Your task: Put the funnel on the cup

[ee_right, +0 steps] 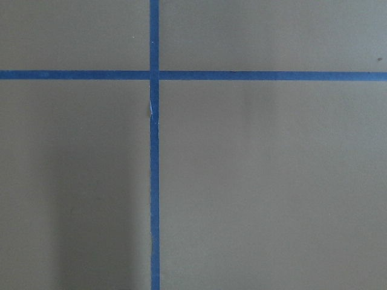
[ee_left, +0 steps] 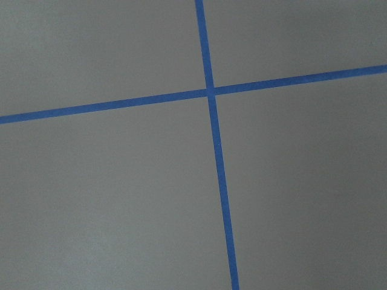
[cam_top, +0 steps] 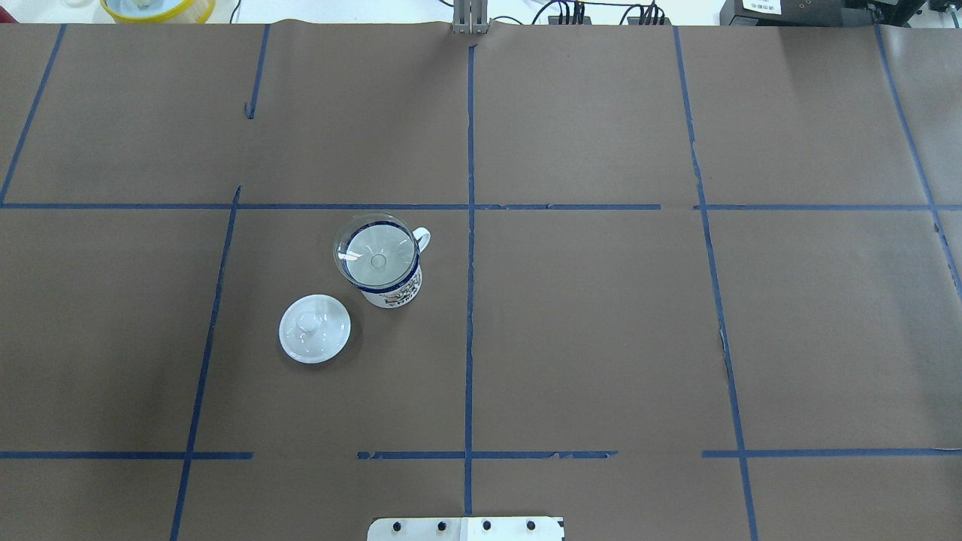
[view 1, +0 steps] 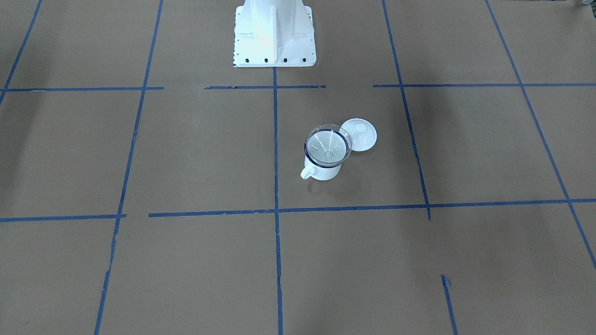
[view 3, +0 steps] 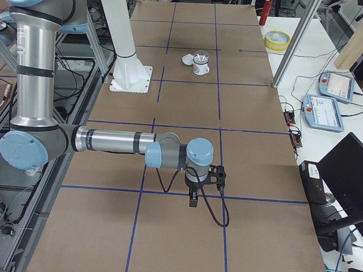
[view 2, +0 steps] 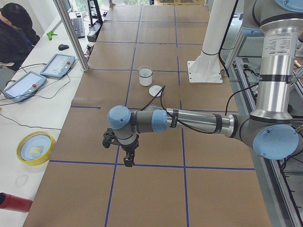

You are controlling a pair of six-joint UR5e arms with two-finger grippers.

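Overhead exterior: seeing funnel sitting upright on cup, spout inside, lid just beside. Judging placement done, expecting nothing further. Finding left gripper and right gripper only in side views, well apart from cup; failing to tell finger spread or any hold.

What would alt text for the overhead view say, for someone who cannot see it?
A clear funnel sits in the mouth of a white, blue-rimmed cup, left of centre on a brown table gridded with blue tape. A white knobbed lid lies beside the cup. No robot arm shows.
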